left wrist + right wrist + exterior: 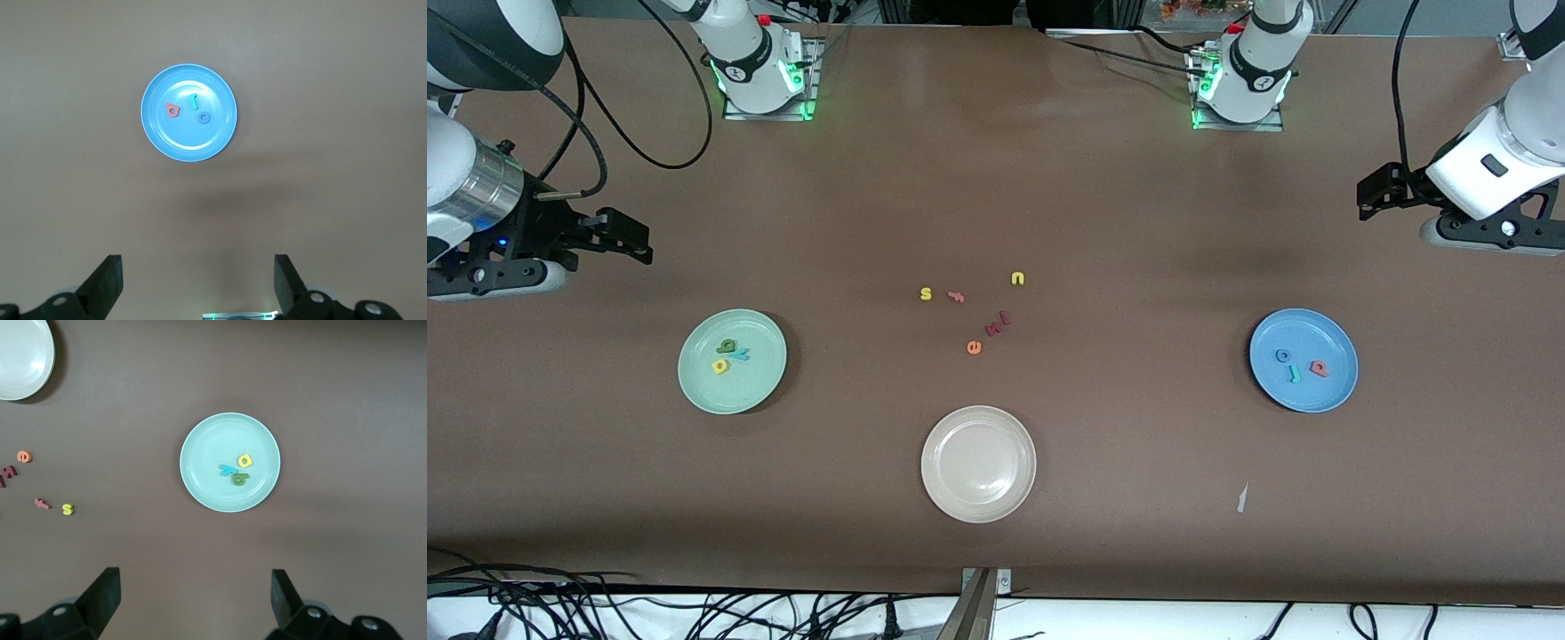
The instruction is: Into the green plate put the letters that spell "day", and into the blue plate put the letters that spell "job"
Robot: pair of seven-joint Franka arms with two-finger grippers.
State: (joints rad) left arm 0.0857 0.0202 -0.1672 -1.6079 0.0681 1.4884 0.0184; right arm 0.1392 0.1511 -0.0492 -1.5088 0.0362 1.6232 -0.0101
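Note:
The green plate [694, 373] lies toward the right arm's end of the table. In it rest the olive-green d [727, 346], the teal y [742, 353] and the yellow a [720, 365]. The blue plate [1334, 391] lies toward the left arm's end and holds the blue o [1282, 356], the teal j [1296, 374] and the salmon-red b [1318, 367]. My right gripper [630, 238] hangs open and empty over bare table beside the green plate [203, 460]. My left gripper [1371, 197] hangs open and empty over bare table beside the blue plate [187, 143].
A beige plate [978, 498] sits empty nearest the front camera, at the table's middle. Loose letters lie mid-table: a yellow s [926, 293], a yellow u [1017, 278], an orange e [974, 348] and a dark red k [996, 327]. Cables run along the front edge.

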